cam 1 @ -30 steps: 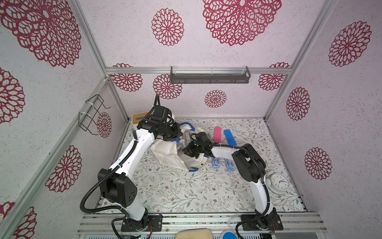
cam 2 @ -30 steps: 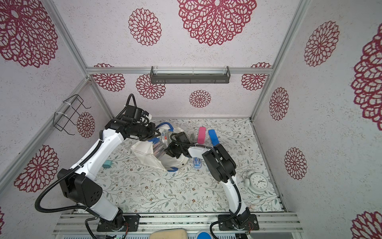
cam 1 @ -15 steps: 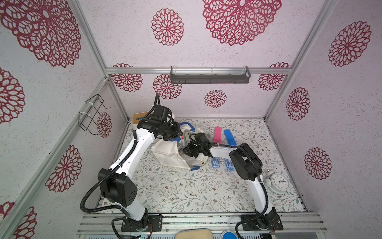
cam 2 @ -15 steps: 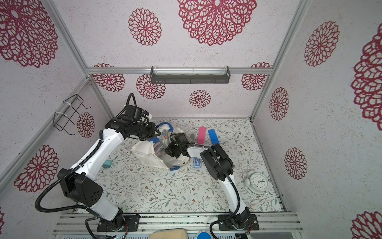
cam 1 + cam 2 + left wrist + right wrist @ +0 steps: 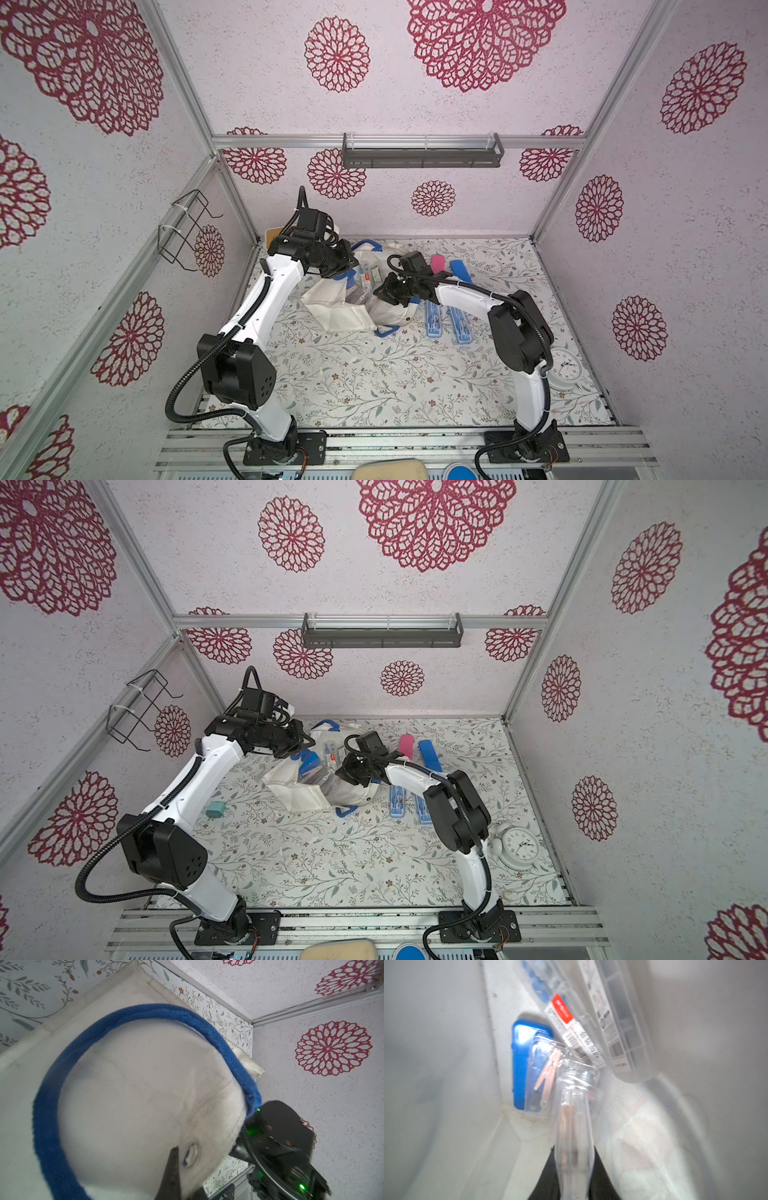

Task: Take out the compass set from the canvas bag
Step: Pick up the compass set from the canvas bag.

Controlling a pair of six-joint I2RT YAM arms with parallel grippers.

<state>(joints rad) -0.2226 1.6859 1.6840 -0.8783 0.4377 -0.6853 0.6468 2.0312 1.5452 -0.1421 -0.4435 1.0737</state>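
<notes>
In both top views the canvas bag [image 5: 340,309] [image 5: 297,791] lies on the flowery table [image 5: 374,382]. Its mouth is open and you can see clear cases inside. The left gripper [image 5: 348,266] [image 5: 305,746] is at the rim of the bag, next to a blue handle [image 5: 368,245]. The right gripper [image 5: 380,291] [image 5: 343,773] reaches into the mouth of the bag. Two blue cases [image 5: 432,320] lie side by side on the table just beside the bag, under the right arm. A white clock [image 5: 519,845] stands well apart from the bag. In the left wrist view one dark finger [image 5: 172,1169] presses on the cream cloth, and the fingers are pinched closed on the bag. A blue loop handle [image 5: 47,1105] curves around the bulge of cloth. In the right wrist view we look inside the bag. The compass set [image 5: 575,1105], a clear case with a pink compass in it, sits between the two black fingers [image 5: 544,1180], which squeeze its sides. Behind it lie a blue case [image 5: 520,1064] and a case with a red label [image 5: 562,1012].
</notes>
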